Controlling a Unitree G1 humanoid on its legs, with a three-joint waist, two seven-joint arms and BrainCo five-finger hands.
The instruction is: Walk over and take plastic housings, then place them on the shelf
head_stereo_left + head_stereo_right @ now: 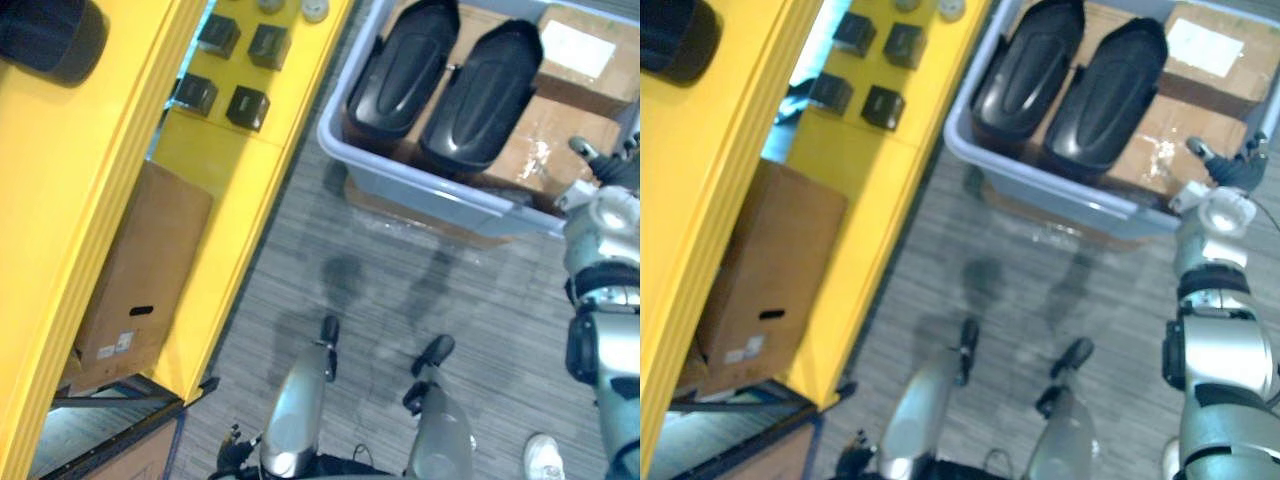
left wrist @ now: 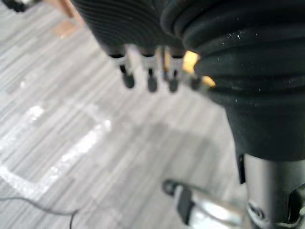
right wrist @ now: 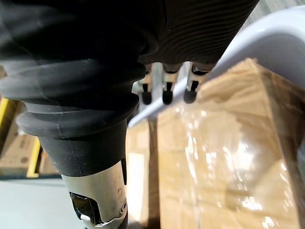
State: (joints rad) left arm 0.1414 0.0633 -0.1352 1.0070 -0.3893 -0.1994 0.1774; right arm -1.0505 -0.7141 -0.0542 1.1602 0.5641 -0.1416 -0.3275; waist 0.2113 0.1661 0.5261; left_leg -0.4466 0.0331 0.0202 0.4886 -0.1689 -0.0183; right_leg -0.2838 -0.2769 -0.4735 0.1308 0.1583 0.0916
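1. 2 black plastic housings lie side by side in a grey-blue bin [image 1: 420,178]. The first housing [image 1: 405,65] is on the shelf side and the second housing [image 1: 487,95] is just beside it.
2. Both housings rest on top of taped cardboard boxes [image 1: 535,140] packed inside the bin. Neither hand is touching them.
3. The right hand [image 1: 1228,168] is at the bin's near right corner, close to the rim. Its fingers [image 3: 164,93] are straight and spread, clamped on nothing (in the right wrist view the rim crosses in front of them, and I cannot tell if they touch it).
4. The left hand [image 2: 151,78] hangs over the grey striped floor [image 2: 71,143], with its fingers relaxed, apart and empty.
5. The yellow shelf [image 1: 250,190] stands on the robot's left, and the bin is near its right edge.
6. 4 small black boxes [image 1: 248,106] sit in 2 rows on one yellow level. A brown cardboard box [image 1: 140,270] sits on the same level, nearer the robot.
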